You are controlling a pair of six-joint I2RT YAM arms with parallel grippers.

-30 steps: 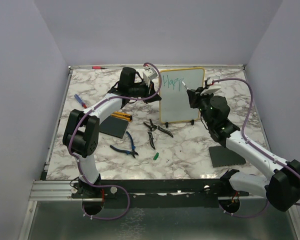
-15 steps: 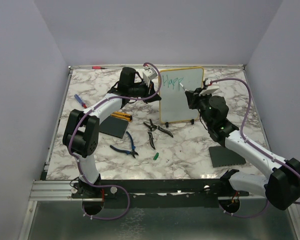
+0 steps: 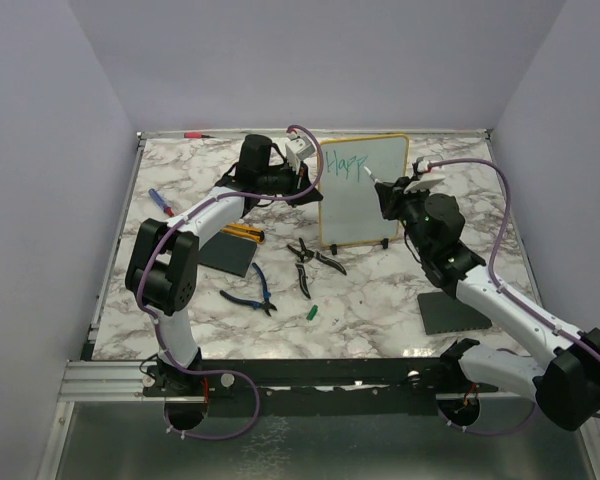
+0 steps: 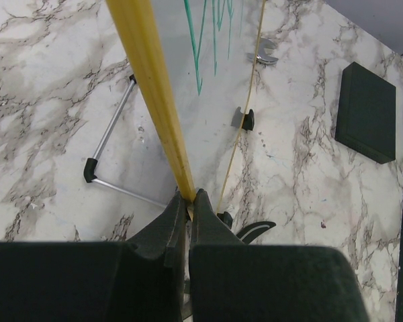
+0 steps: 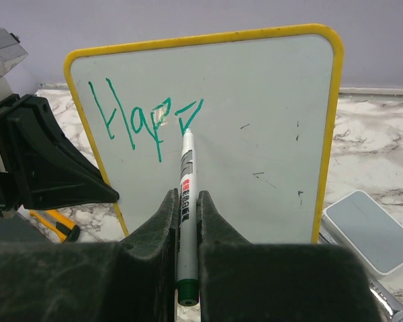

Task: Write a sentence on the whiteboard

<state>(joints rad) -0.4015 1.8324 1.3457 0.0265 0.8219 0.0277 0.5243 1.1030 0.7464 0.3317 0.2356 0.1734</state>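
Both grippers were found closed. By the right gripper point(image 5: 185, 201) a white-barrelled marker point(image 5: 186, 171) was pinched between the fingers, its green end pointed back towards the wrist and its tip pressed against the whiteboard point(image 5: 255, 134). The tip was set at the lower end of a slanted teal stroke of the second "p". The left gripper point(image 4: 190, 201) was resting against the board's yellow rim point(image 4: 154, 87), with nothing between both fingers.

From above, the whiteboard point(image 3: 365, 205) was seen upright on its small black feet towards the far middle of the marble table point(image 3: 380, 290), touched at its left edge by the left gripper point(image 3: 305, 165) and met on its face by the right gripper point(image 3: 385, 190). Of the sentence point(image 5: 141, 117), only "Happ" could be read, placed in the board's upper left corner; the rest of the board was marked with only a few small dark specks.

One dark grey pad point(image 3: 227, 255) was laid near the left arm, another point(image 3: 452, 312) beside the right arm. Blue-handled pliers point(image 3: 250, 290), black-handled cutters point(image 3: 310, 260) and a small green cap point(image 3: 312, 313) were scattered in front of the board. A grey-topped block point(image 5: 366, 228) was seen to the board's right.
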